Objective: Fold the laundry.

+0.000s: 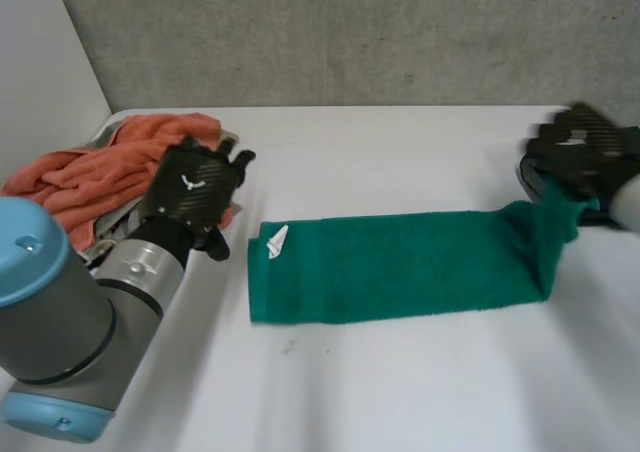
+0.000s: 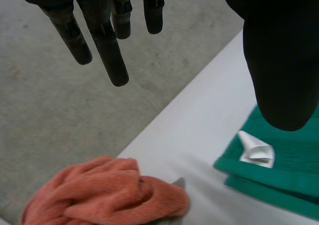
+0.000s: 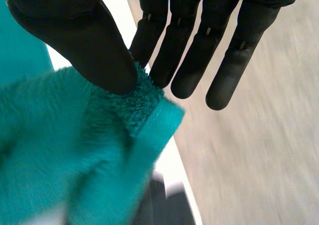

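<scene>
A heap of orange cloth [image 1: 90, 172] lies at the worktop's [image 1: 400, 372] far left corner, with a bit of grey cloth [image 1: 115, 222] showing beneath it. A rough grey wall [image 1: 350, 32] stands behind the worktop. Nothing lies between the heap and the green towel [image 1: 400, 267] except a strip of bare white surface.

The orange cloth is soft, nubby terry, bunched into rounded folds. The green towel is a thick-piled terry too, folded into a long, narrow band with straight edges, and a small white label [image 1: 277, 240] sticks up near its left end.

The green towel lies flat across the middle of the worktop, running left to right. Its right end is lifted off the surface and drawn into a bunch where the right hand [image 1: 585, 157] pinches it, the thumb [image 3: 89, 46] pressing the hem against straight fingers [image 3: 164, 41]. The left hand [image 1: 195, 187] hangs above the near edge of the orange heap, just beside the towel's left end, with its fingers [image 2: 107, 46] straight and spread from the thumb, holding nothing.
</scene>
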Controlling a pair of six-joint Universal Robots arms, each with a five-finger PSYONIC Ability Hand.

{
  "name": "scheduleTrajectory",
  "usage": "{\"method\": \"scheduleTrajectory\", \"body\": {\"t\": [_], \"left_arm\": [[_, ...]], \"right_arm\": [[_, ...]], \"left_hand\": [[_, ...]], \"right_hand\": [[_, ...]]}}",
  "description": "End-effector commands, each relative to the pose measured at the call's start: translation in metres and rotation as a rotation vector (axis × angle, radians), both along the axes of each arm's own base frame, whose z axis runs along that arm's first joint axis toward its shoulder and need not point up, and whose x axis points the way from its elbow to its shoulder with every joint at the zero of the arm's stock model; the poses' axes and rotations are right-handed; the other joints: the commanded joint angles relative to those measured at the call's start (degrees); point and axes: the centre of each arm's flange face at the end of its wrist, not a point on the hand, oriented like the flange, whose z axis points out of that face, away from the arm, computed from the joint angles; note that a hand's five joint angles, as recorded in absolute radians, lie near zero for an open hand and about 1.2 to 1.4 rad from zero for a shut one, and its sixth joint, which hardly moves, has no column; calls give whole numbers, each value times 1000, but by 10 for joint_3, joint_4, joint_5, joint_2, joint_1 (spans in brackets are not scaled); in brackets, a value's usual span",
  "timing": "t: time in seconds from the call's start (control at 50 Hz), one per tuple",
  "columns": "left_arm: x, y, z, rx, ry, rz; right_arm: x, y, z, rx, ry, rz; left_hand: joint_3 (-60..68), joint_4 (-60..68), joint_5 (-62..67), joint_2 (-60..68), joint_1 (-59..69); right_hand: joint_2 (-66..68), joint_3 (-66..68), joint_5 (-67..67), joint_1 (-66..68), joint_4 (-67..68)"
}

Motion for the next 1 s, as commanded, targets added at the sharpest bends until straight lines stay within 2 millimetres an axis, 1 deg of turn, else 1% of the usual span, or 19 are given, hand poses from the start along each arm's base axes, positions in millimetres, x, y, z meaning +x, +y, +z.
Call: {"method": "scheduleTrajectory", "body": {"t": [0.02, 0.06, 0.14, 0.22, 0.28, 0.3, 0.34, 0.36, 0.4, 0.44, 0.48, 0.56, 0.68, 0.76, 0.84, 0.9, 0.92, 0.96, 1.0], "left_arm": [[11, -6, 14, -37, 20, 40], [12, -5, 14, -36, 19, 41], [13, -4, 11, -27, 16, 41], [13, -4, 9, -20, 17, 43], [14, -5, 10, -19, 26, 46], [14, -6, 11, -21, 28, 48], [14, -7, 13, -24, 35, 48], [13, -7, 13, -26, 38, 48], [12, -9, 17, -38, 45, 47], [10, -10, 22, -54, 54, 40], [6, -12, 28, -75, 66, 32], [-5, -11, 35, -106, 86, 2], [-47, 8, 15, -64, 82, -126], [-63, 15, -11, -9, 47, -170], [-73, 19, -34, 39, 13, -189], [-76, 23, -40, 52, 4, -199], [-76, 24, -41, 52, 2, -201], [-76, 24, -41, 53, 3, -199], [-75, 24, -39, 50, -1, -198]], "right_arm": [[120, 89, 4, -42, -10, 431], [138, 107, -3, -27, -6, 505], [190, 152, -51, 70, 24, 690], [218, 181, -79, 113, 50, 772], [222, 181, -92, 122, 75, 743], [222, 175, -95, 119, 89, 684], [220, 167, -94, 111, 92, 618], [219, 163, -92, 102, 89, 584], [218, 158, -84, 73, 53, 521], [213, 153, -69, 54, 8, 486], [195, 140, -39, 51, -80, 421], [162, 120, -16, 136, -227, 298], [126, 115, -45, 413, -301, 145], [94, 98, -67, 474, -252, 24], [76, 91, -91, 488, -157, -27], [71, 89, -99, 482, -114, -32], [70, 86, -100, 470, -102, -33], [69, 83, -99, 454, -104, -44], [64, 76, -98, 413, -105, -81]], "left_hand": [[-238, -19, -29, -16, -12], [-238, -19, -29, -16, -12], [-238, -19, -29, -16, -12], [-238, -19, -29, -16, -12], [-238, -19, -29, -16, -12], [-238, -19, -29, -16, -12], [-238, -19, -29, -16, -12], [-238, -19, -29, -16, -12], [-238, -19, -29, -16, -12], [-238, -19, -29, -16, -12], [-238, -19, -29, -16, -12], [-238, -19, -29, -16, -12], [-238, -19, -29, -16, -12], [-238, -19, -29, -16, -12], [-238, -19, -29, -16, -12], [-238, -19, -29, -16, -12], [-238, -19, -29, -16, -12], [-236, -17, -26, -14, -10], [-234, -15, -25, -12, -8]], "right_hand": [[126, 121, 131, 163, 114], [126, 121, 131, 163, 114], [126, 121, 131, 163, 114], [126, 121, 131, 163, 114], [126, 121, 131, 163, 114], [-101, -107, -96, -65, -113], [-398, -404, -393, -361, -410], [-501, -507, -496, -464, -513], [-507, -513, -502, -470, -519], [-516, -521, -510, -479, -528], [-566, -571, -561, -529, -578], [-574, -579, -569, -537, -586], [-574, -579, -569, -537, -586], [-574, -579, -569, -537, -586], [-572, -577, -566, -535, -583], [-414, -419, -409, -377, -426], [-162, -167, -156, -125, -174], [84, 78, 89, 120, 72], [126, 121, 131, 163, 114]]}}
